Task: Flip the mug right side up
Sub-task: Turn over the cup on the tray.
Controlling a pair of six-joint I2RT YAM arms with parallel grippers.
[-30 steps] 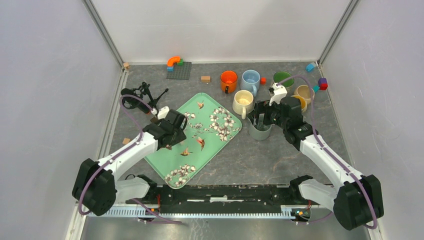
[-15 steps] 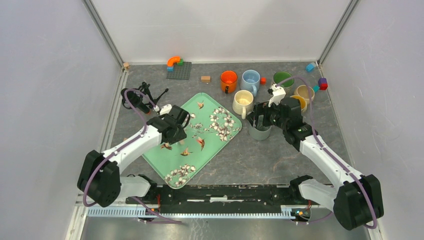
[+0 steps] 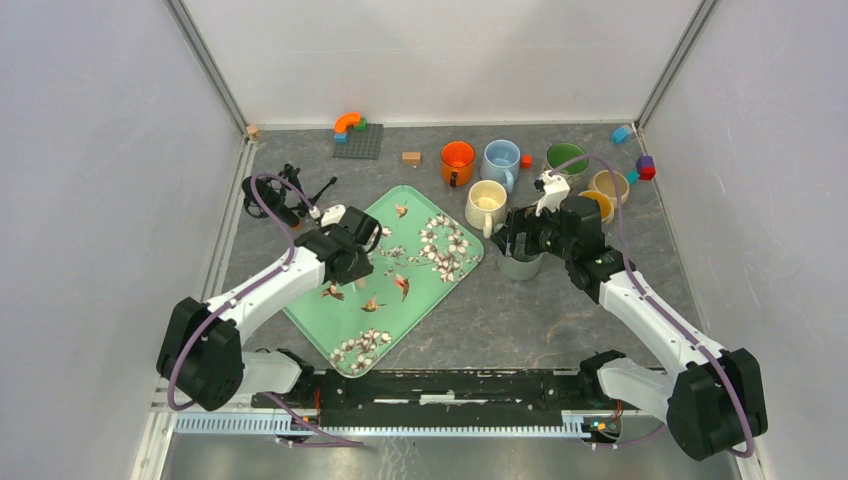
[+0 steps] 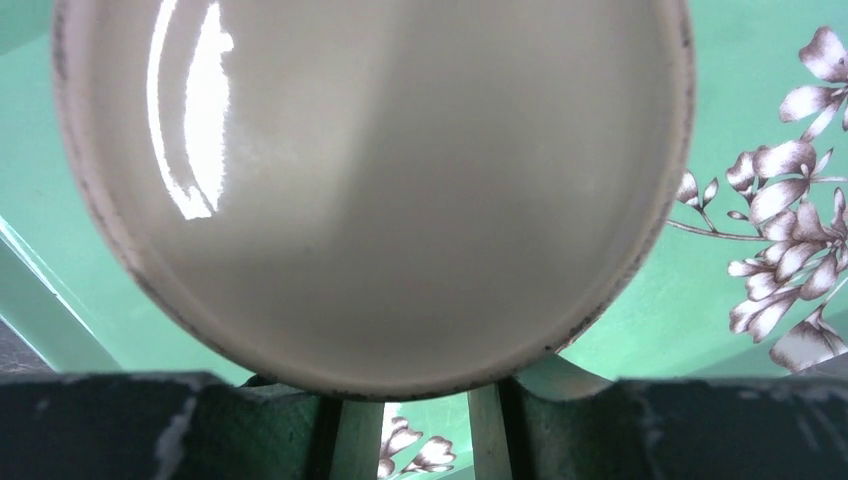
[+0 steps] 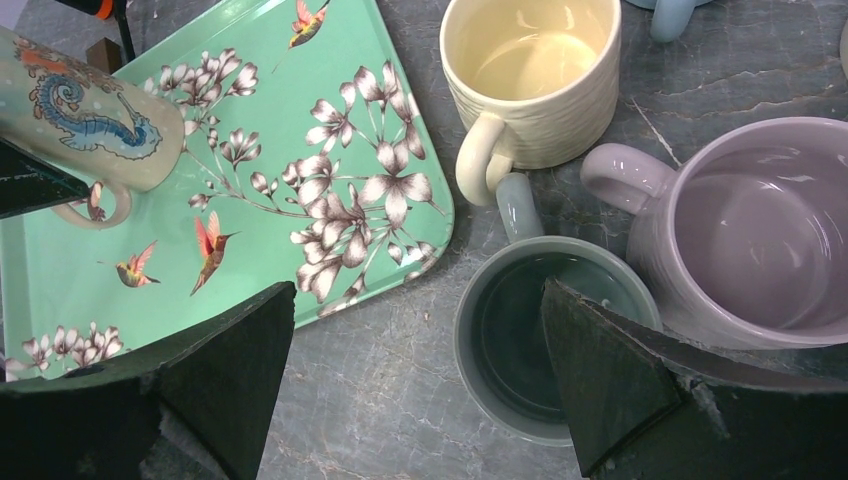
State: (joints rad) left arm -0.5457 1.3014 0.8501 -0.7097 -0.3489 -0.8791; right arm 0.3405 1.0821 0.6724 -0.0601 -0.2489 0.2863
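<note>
The mug (image 5: 90, 120) is cream with a blue seahorse pattern. It is on end over the left part of the green floral tray (image 3: 400, 300). My left gripper (image 3: 352, 245) is part open at the mug. In the left wrist view the mug's round pale end (image 4: 370, 180) fills the frame just above my left gripper (image 4: 415, 400). I cannot tell whether the mug touches the tray. My right gripper (image 5: 418, 290) is open and empty above the table. Its right finger hangs over an upright grey mug (image 5: 540, 330).
An upright cream mug (image 5: 530, 80) and a lilac mug (image 5: 750, 230) stand close by the grey one. Orange (image 3: 457, 160), blue (image 3: 500, 158) and green (image 3: 566, 158) mugs stand behind. A black object (image 3: 275, 195) lies left of the tray. Toy bricks lie along the back.
My left arm has turned its wrist, but its gripper has barely moved. My right arm has barely moved.
</note>
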